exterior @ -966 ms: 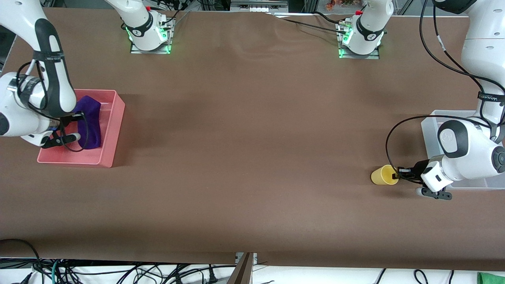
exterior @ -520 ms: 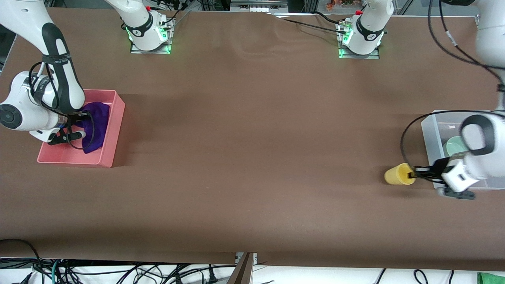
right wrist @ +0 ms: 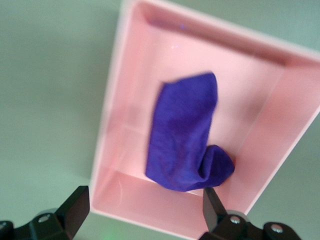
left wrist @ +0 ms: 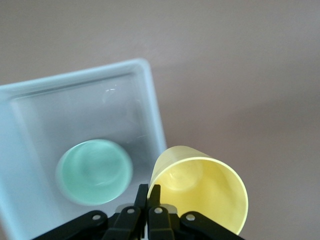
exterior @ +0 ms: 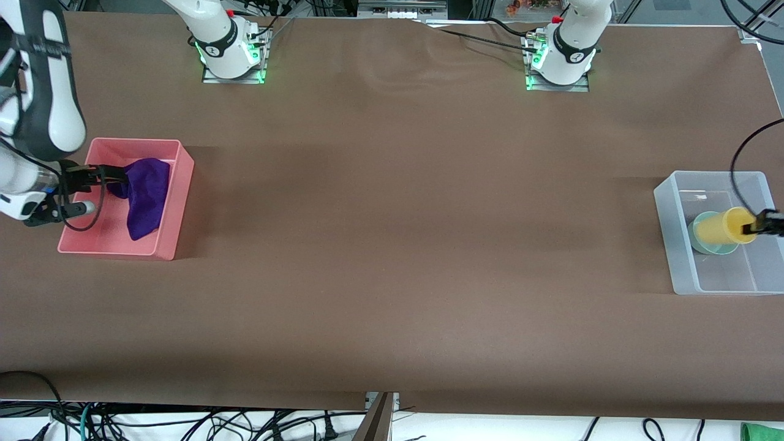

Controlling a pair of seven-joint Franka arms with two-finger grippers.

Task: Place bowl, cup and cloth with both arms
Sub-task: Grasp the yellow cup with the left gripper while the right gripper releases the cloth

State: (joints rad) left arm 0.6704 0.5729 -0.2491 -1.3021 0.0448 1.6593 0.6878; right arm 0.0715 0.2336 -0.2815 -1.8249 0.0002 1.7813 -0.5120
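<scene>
My left gripper (exterior: 754,229) is shut on the rim of the yellow cup (exterior: 724,227) and holds it tilted over the clear bin (exterior: 677,239). In the left wrist view the fingertips (left wrist: 148,194) pinch the cup's (left wrist: 205,192) rim. The mint-green bowl (exterior: 705,245) sits in the clear bin, partly under the cup; it also shows in the left wrist view (left wrist: 94,171). The purple cloth (exterior: 144,195) lies in the pink bin (exterior: 171,208). My right gripper (exterior: 104,176) is open and empty above the pink bin's edge. The right wrist view shows the cloth (right wrist: 185,137) lying in the pink bin (right wrist: 117,105).
The clear bin stands at the left arm's end of the table and the pink bin at the right arm's end. Both arm bases (exterior: 229,46) (exterior: 560,52) stand along the table's back edge. Cables hang below the front edge.
My left gripper has lifted the yellow cup off the table and carried it over the clear bin above the bowl. My right gripper has risen off the cloth, which now lies free in the pink bin.
</scene>
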